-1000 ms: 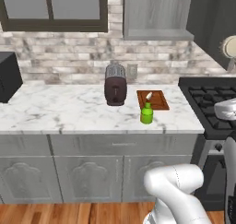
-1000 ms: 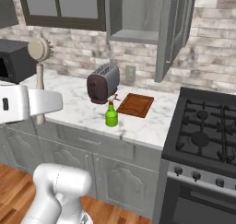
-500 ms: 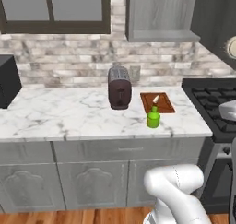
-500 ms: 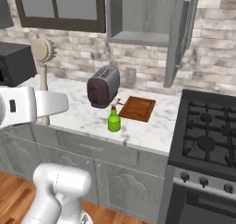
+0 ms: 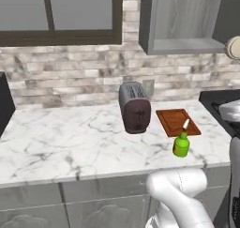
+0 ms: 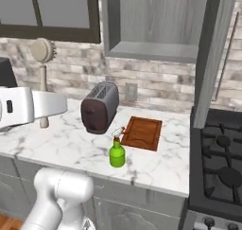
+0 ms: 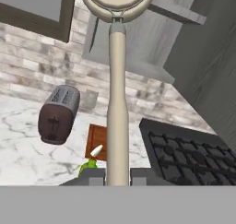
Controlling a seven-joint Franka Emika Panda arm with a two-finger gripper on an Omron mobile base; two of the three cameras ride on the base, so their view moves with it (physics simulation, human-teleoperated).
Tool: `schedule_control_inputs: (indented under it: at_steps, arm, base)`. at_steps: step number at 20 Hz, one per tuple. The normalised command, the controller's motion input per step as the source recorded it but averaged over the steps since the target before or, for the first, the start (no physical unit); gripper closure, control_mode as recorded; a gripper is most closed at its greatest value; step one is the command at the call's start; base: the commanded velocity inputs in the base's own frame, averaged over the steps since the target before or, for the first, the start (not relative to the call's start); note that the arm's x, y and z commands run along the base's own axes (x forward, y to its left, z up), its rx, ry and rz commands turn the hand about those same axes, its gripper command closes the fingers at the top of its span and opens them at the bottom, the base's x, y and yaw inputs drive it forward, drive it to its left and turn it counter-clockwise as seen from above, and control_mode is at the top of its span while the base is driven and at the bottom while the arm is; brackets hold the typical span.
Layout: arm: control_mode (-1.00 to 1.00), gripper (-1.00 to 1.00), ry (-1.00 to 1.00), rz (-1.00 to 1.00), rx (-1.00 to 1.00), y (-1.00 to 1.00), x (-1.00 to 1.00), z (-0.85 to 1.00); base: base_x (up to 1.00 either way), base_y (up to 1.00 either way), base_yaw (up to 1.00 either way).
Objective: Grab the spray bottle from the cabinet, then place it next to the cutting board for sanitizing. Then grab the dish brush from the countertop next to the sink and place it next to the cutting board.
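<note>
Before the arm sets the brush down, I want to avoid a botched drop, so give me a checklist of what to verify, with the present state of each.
1. Dish brush held: ok, the gripper has its jaws shut on the handle, head up.
2. Spray bottle already by the cutting board: ok, upright at the board's near corner.
3. Free countertop beside the board: ok, bare marble in front of the board.
4. Toaster out of the way: ok, it stands apart on the board's left side.
5. Brush above the drop spot: not ok, it is raised well off the counter, to one side.
</note>
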Motion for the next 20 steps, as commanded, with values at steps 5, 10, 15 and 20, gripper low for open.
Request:
schedule_control_inputs:
  at_steps: [5, 10, 15, 20]
  arm:
    - [1.00, 1.00, 0.00, 0.00, 0.00, 0.00, 0.00, 0.00]
    - [1.00, 1.00, 0.00, 0.00, 0.00, 0.00, 0.00, 0.00]
    - [1.00, 1.00, 0.00, 0.00, 0.00, 0.00, 0.00, 0.00]
    - [1.00, 1.00, 0.00, 0.00, 0.00, 0.00, 0.00, 0.00]
  base:
    - [0.63, 0.21, -0.28]
    - [0.49, 0.07, -0.29]
    - [0.28, 0.00, -0.22]
    - [0.40, 0.01, -0.23]
